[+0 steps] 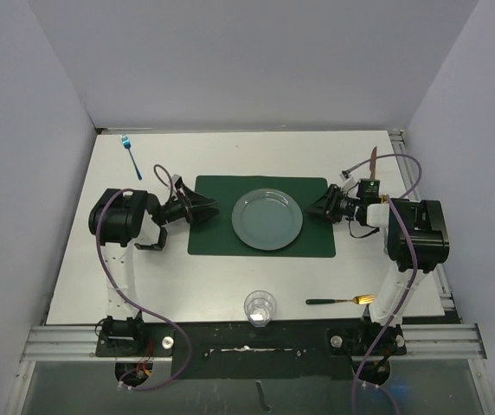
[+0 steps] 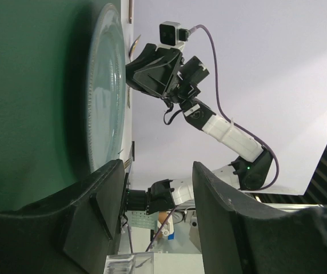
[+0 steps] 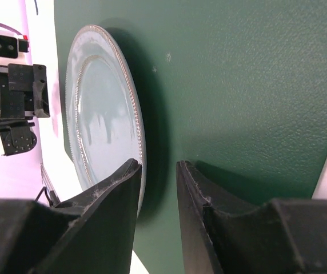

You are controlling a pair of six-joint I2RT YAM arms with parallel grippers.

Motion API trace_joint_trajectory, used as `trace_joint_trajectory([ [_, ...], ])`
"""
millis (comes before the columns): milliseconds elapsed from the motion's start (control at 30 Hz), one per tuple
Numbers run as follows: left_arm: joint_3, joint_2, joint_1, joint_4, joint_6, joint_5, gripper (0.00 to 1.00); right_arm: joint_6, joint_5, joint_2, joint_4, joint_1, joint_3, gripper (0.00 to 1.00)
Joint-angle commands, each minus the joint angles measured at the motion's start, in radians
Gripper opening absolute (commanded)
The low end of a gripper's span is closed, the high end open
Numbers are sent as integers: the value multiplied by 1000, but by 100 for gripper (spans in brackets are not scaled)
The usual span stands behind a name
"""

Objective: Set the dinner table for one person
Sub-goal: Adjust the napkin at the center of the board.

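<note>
Overhead looks down on dinner table (image 1: 221, 277); wrist views close, sharing plate (image 1: 267, 218).

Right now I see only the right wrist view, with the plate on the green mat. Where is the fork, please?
Observer: The fork lies on the table, at its near edge on the right, off the placemat.
Operator: Is there a glass?
Observer: Yes, a clear cup stands upright near the table's front edge.
Operator: Is anything held on the left?
Observer: No, the left gripper is open and empty.
</note>
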Motion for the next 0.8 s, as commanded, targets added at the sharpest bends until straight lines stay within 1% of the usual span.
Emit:
trace_joint_trajectory([
  [0, 23, 23, 4, 39, 94, 18, 48, 1, -18, 15, 40, 6, 42, 33],
  [167, 28, 30, -7, -16, 146, 20, 46, 7, -21, 28, 48, 12, 42, 32],
  [333, 46, 35, -17, -35, 157, 23, 45, 18, -23, 41, 60, 28, 48, 31],
  [467, 65, 23, -26, -123, 216, 24, 44, 25, -21, 53, 60, 45, 63, 31],
  [500, 70, 17, -28, -160, 243, 22, 44, 27, -21, 56, 60, 48, 67, 31],
  [600, 83, -13, -31, -340, 358, 8, 44, 33, -21, 59, 61, 58, 81, 31],
  [633, 90, -27, -33, -413, 391, 3, 44, 34, -20, 59, 59, 60, 84, 31],
  [667, 98, -42, -35, -501, 391, 3, 44, 34, -19, 58, 59, 63, 87, 31],
  [700, 112, -55, -37, -588, 525, -24, 44, 36, -18, 58, 57, 66, 90, 31],
  [767, 144, -84, -43, -776, 657, -59, 44, 38, -15, 59, 57, 73, 96, 31],
])
